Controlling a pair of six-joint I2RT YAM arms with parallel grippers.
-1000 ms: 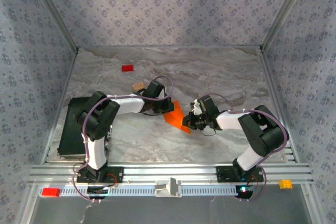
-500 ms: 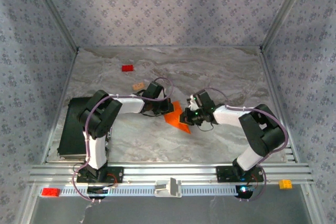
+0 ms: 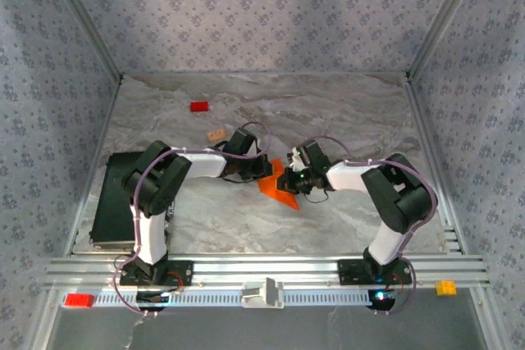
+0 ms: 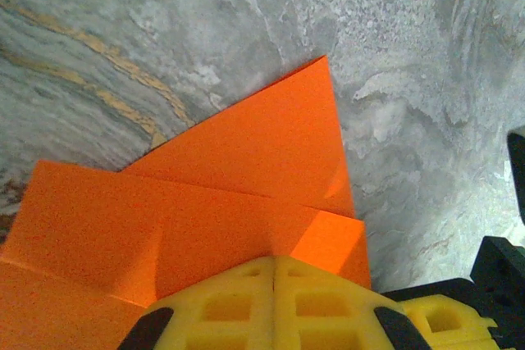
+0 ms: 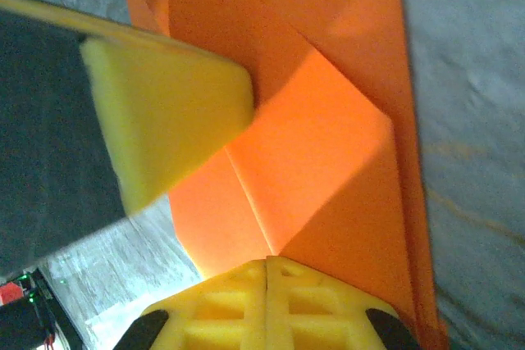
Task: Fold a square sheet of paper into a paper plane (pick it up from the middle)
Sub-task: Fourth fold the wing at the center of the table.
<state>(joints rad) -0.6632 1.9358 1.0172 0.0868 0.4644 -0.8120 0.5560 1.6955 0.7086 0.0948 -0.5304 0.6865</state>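
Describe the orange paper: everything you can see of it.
The square sheet of paper is thin, matte and bright orange. It is already folded, with overlapping flaps, sharp creases and one pointed corner in the left wrist view. It lies on the marble table, mid-table between the arms. The left claw and right claw, both shut, bear on it from opposite sides with their yellow pads.
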